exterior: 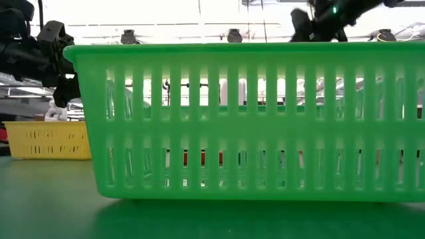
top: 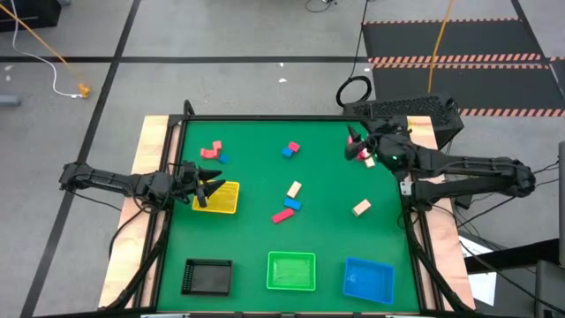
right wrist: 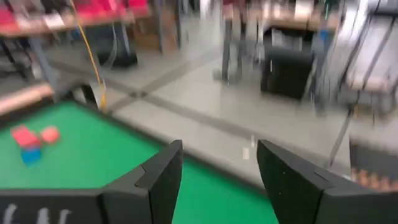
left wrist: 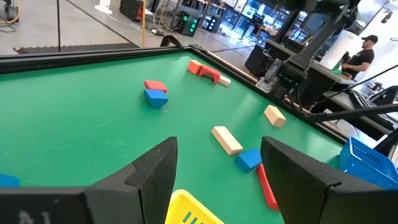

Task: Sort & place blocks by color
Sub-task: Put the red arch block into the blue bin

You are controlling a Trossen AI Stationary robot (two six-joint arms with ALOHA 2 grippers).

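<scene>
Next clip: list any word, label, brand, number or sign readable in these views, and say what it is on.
No readable text in any view.
Left hand: faint pale marks on its dark body in the left wrist view, too blurred to read.
Right hand: similar pale marks in the right wrist view, too blurred to read.
Yellow tray, green tray, blue tray, black tray and the blocks: no lettering visible.

table (top: 327, 168): green
trays: yellow (top: 222, 199), black (top: 207, 276), green (top: 291, 271), blue (top: 369, 279)
blocks (top: 292, 200): red, pink, blue, cream
</scene>
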